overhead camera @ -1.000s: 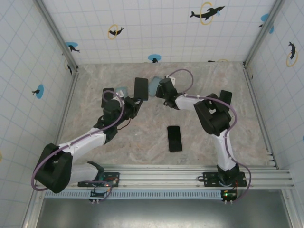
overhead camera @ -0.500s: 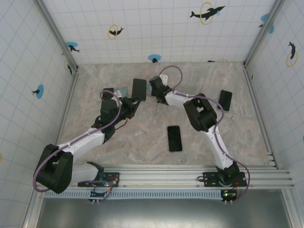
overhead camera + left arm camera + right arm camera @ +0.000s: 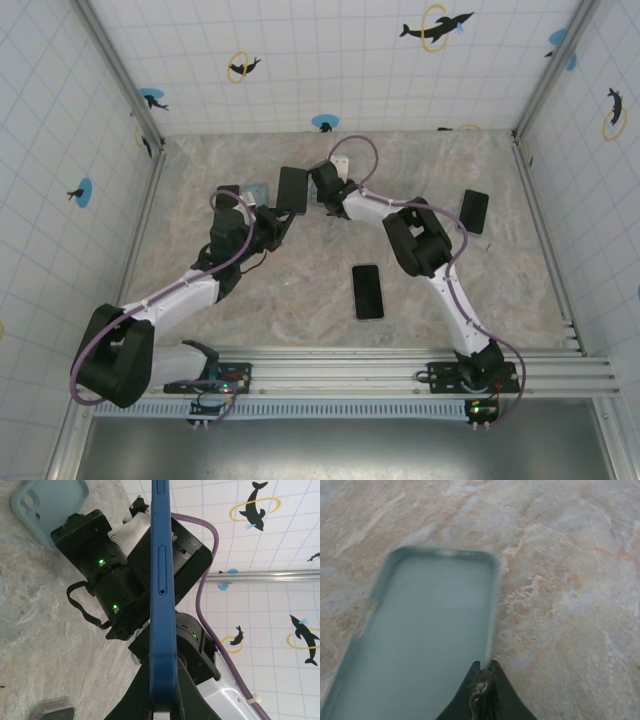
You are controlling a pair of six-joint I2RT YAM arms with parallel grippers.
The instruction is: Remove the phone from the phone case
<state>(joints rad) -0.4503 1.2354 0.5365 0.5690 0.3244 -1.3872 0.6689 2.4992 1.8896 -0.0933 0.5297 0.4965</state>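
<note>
Centre frame: phone (image 3: 162,605) edge-on, clamped in left gripper (image 3: 164,705); lower centre: right gripper (image 3: 484,680) — fingers together, tips at case (image 3: 425,630) rim — grip there unclear.

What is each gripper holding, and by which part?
Left gripper clamps the blue phone at its near end. Right gripper is shut by the empty case; a grip cannot be told.

No legible text, no brands or numbers, wall tiles (image 3: 330,60) wordless (just dolphin decals (image 3: 437,27))
</note>
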